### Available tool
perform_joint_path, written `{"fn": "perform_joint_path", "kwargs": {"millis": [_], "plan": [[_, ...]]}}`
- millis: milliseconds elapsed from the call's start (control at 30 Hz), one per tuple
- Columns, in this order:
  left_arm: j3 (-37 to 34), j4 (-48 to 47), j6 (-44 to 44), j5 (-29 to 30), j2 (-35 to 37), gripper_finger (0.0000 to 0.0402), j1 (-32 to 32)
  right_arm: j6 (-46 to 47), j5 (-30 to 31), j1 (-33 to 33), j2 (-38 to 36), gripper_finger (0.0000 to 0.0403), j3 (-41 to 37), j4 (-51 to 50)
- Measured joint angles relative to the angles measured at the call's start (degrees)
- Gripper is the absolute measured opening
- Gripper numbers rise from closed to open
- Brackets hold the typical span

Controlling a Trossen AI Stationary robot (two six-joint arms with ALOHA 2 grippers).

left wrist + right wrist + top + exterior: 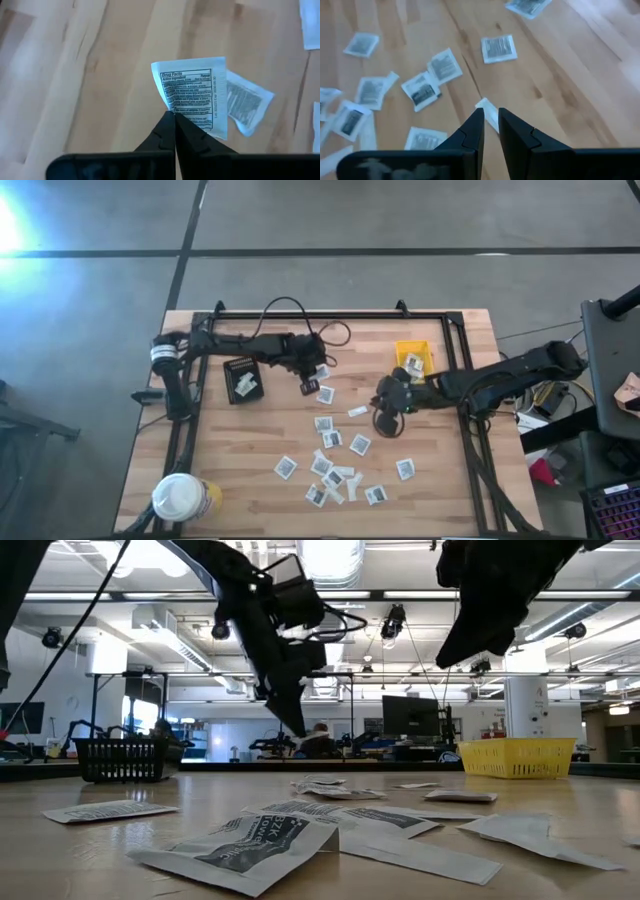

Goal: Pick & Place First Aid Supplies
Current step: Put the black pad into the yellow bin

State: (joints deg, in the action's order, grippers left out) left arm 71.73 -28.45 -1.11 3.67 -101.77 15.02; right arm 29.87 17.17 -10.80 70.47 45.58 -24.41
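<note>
Two grippers are at work over the wooden table point(250, 470). In the high view the left gripper point(312, 372) sits just left of the frame's centre, in its upper half. Its fingers are clenched on the edge of a white packet point(192, 95). The left wrist view shows the two dark fingertips point(172, 122) pressed together on that packet's lower left part, its printed "Drug Facts" face turned to the camera. A second packet point(247, 102) lies flat on the wood just beyond it, partly covered. In the low view this gripper hangs clear above the tabletop at upper centre-left.

The right gripper point(386, 416) is right of centre in the high view, pointing toward the scattered first aid supplies point(335, 460), which spread across the lower middle of the frame. In the right wrist view its fingers stand slightly apart, with a narrow gap between them. A narrow pale strip point(487, 112) shows just past the fingertips, partly hidden by them. The strip is not gripped and only lies beneath.

A yellow bin point(413, 358) stands above and right of this gripper in the high view, with packets inside. A black tray point(242, 378) holding a packet lies left of the left gripper. A yellow tub with a white lid point(180, 498) stands at lower left.
</note>
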Motion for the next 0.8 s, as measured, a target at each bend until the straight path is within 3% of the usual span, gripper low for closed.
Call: {"fn": "perform_joint_path", "kwargs": {"millis": [467,800], "plan": [[-0.91,7.93,2.43,1.99,1.54,0.0,-8.63,0.17,1.46,-8.3,10.84,0.0052,-0.09,6.9],[-0.95,12.55,3.73,8.85,1.54,0.0,-12.73,-0.76,9.93,-14.64,11.17,0.0052,-0.08,8.85]]}}
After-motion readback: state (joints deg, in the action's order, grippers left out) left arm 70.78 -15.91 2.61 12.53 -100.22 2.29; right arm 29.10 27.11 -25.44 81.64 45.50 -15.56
